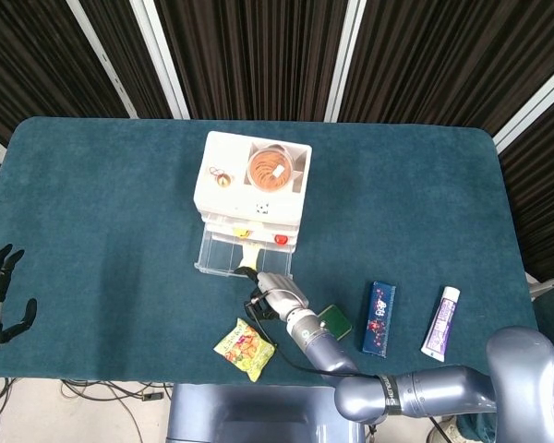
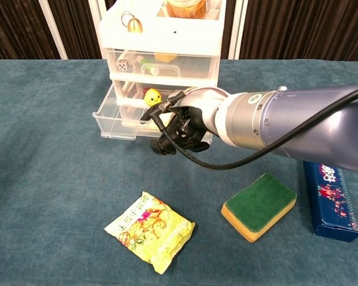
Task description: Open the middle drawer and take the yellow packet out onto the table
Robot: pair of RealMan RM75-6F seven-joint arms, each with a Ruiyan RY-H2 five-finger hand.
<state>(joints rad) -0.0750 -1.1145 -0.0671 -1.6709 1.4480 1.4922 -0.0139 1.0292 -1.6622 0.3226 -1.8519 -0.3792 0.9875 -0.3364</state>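
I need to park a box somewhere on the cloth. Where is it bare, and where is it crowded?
Bare: the wide cloth left of the drawer unit, and the far right behind the tube. Crowded: the front strip from the yellow packet past the sponge to the blue box.

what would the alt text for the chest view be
A robot's right hand, fingers curled, hangs at the front of a pulled-out clear drawer in a white drawer unit on a teal table. A yellow packet lies on the table in front, with a green sponge and blue box to its right.
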